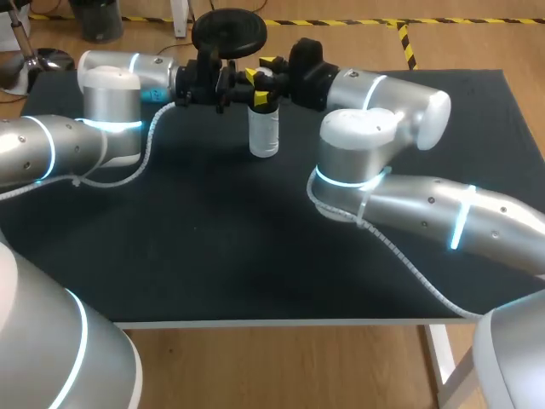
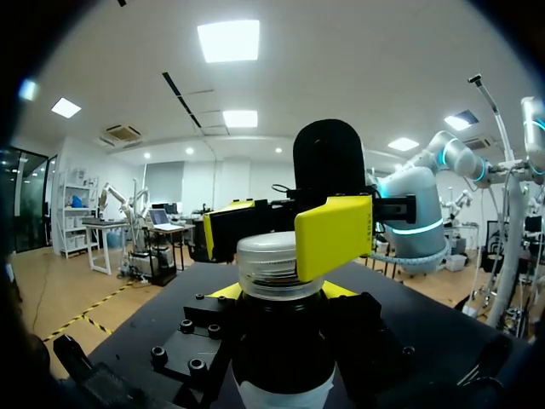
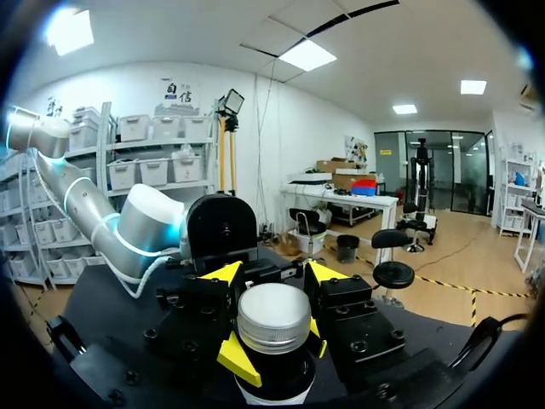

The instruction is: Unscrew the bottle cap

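Note:
A white bottle (image 1: 263,132) stands upright at the back middle of the table. My left gripper (image 1: 241,85) comes in from the left and is shut on the bottle's dark neck; in the left wrist view its yellow tips flank the neck just under the cap (image 2: 271,254). My right gripper (image 1: 266,75) comes in from the right, facing the left one, and is shut on the bottle cap (image 3: 273,315). One of its yellow fingers (image 2: 334,234) presses on the cap's side. In the right wrist view my right gripper (image 3: 277,349) straddles the cap, with the left gripper's fingers (image 3: 223,273) beyond.
The black table top (image 1: 238,247) runs from the bottle to the front edge. My left arm's elbow (image 1: 111,102) hangs over the back left, and my right arm's elbow (image 1: 358,153) over the middle right.

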Controlling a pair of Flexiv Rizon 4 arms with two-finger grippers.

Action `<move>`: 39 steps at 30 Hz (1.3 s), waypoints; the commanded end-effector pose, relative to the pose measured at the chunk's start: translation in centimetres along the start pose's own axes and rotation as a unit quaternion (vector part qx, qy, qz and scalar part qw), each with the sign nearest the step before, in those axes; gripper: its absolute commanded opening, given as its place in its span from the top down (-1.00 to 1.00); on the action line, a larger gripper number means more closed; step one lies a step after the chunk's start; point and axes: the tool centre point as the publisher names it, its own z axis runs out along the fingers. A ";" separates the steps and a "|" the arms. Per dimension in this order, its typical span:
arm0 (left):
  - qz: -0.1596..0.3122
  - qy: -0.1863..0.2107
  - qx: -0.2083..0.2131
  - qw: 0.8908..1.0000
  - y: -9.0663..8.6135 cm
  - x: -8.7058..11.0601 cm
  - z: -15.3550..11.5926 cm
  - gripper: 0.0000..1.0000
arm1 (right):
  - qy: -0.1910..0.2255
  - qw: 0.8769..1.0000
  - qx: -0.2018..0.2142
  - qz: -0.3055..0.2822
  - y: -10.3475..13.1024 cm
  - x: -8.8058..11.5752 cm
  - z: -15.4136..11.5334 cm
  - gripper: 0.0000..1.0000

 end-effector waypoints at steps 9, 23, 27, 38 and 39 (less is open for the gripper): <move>0.001 0.002 0.001 1.000 -0.2 0.0 0.1 1.00 | 0.113 0.992 -0.049 -0.016 -1.6 -1.6 -0.3 1.00; 0.001 0.002 0.001 1.000 -0.2 0.0 0.1 1.00 | 0.300 0.952 -0.064 -0.005 -1.7 -1.1 0.1 1.00; 0.001 0.002 0.001 1.000 -0.2 0.0 0.1 1.00 | 0.354 0.933 -0.062 -0.002 -1.5 -0.7 0.1 1.00; 0.001 0.002 0.001 1.000 -0.2 0.0 0.1 1.00 | 0.482 0.875 -0.038 0.030 -1.4 -0.1 -0.2 1.00; 0.001 0.002 0.001 1.000 -0.2 0.0 0.1 1.00 | 0.489 0.871 -0.037 0.030 -1.4 -0.1 -0.2 1.00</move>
